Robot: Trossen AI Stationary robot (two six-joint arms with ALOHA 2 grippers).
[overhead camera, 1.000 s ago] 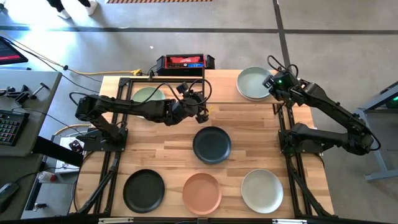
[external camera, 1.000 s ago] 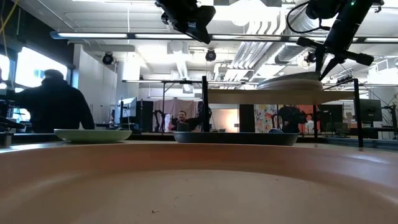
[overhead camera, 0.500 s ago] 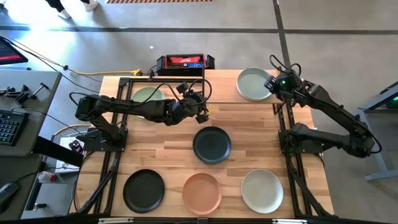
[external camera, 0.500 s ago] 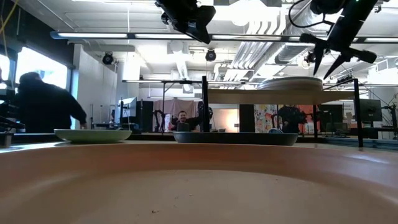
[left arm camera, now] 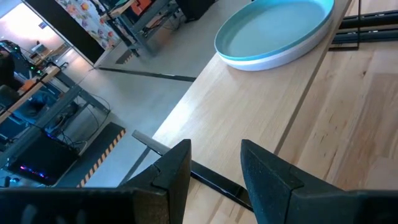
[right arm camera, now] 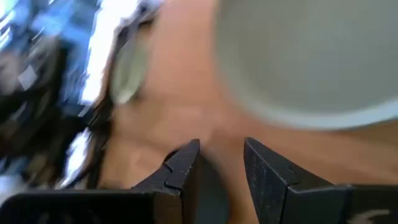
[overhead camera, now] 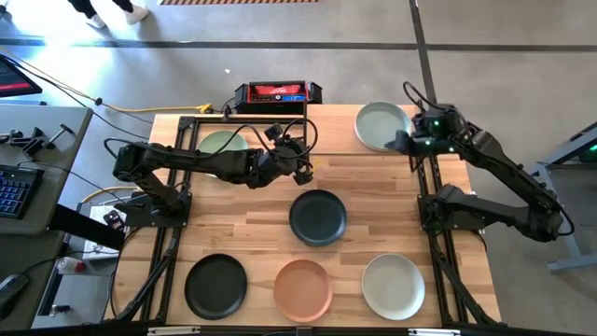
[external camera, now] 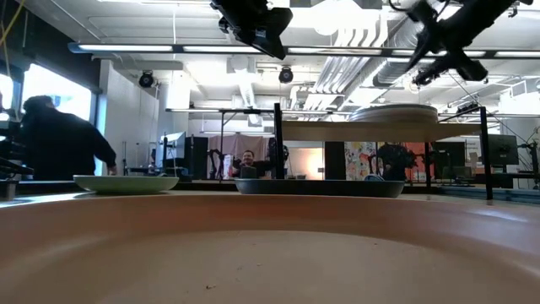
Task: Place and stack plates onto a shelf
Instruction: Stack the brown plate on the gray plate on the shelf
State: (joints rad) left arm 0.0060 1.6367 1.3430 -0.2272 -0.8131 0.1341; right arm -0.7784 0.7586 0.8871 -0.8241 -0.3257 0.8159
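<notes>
You're hovering right gripper point(overhead camera: 403, 142) fingers spread, apparently clear of the pale plate point(overhead camera: 380, 124) on the shelf point(external camera: 363, 131); left gripper point(overhead camera: 300, 166) idling open mid-surface.

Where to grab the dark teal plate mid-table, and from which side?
Grip the dark teal plate by its raised rim; it lies flat, so nothing else can be pinched. Probably take the far edge with the left gripper, which hovers just beyond it with open jaws.

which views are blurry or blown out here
Right wrist view: motion-smeared, the pale plate soft but right gripper sharp. Low view: ceiling lights glare white, the peach plate fills the foreground out of focus. High and left wrist views: sharp.
</notes>
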